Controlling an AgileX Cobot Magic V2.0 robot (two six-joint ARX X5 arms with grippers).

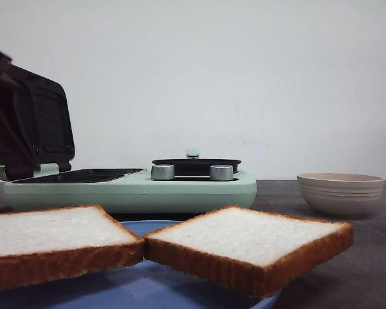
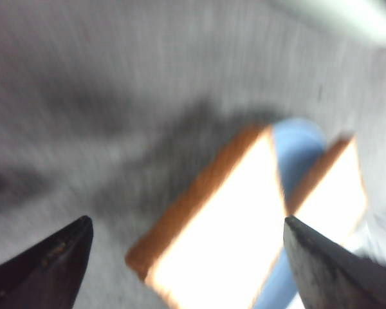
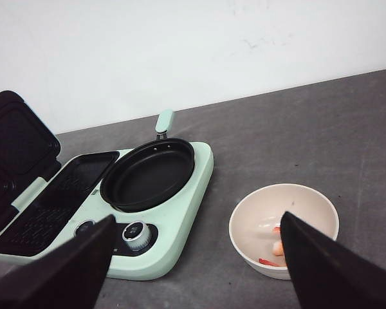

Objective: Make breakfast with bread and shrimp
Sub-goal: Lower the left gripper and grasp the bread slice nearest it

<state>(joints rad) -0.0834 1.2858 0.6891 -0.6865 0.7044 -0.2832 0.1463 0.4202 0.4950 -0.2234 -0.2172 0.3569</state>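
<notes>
Two square slices of white bread with brown crusts, the left slice point(image 1: 51, 232) and the right slice point(image 1: 251, 238), lie on a blue plate point(image 1: 141, 286) at the table's front. In the blurred left wrist view my left gripper point(image 2: 186, 222) is open above one slice point(image 2: 225, 219), with the other slice point(image 2: 334, 187) beside it. Small pink-orange shrimp point(image 3: 278, 246) lie in a cream bowl point(image 3: 260, 212), partly hidden by a finger. My right gripper point(image 3: 196, 219) is open and empty, high above the table between the bowl and the cooker.
A mint-green cooker point(image 1: 135, 187) stands behind the plate with its black grill lid point(image 1: 32, 122) raised, a round black pan point(image 3: 148, 172) and two silver knobs point(image 1: 162, 172). The cream bowl point(image 1: 341, 192) stands at the right. A white wall is behind.
</notes>
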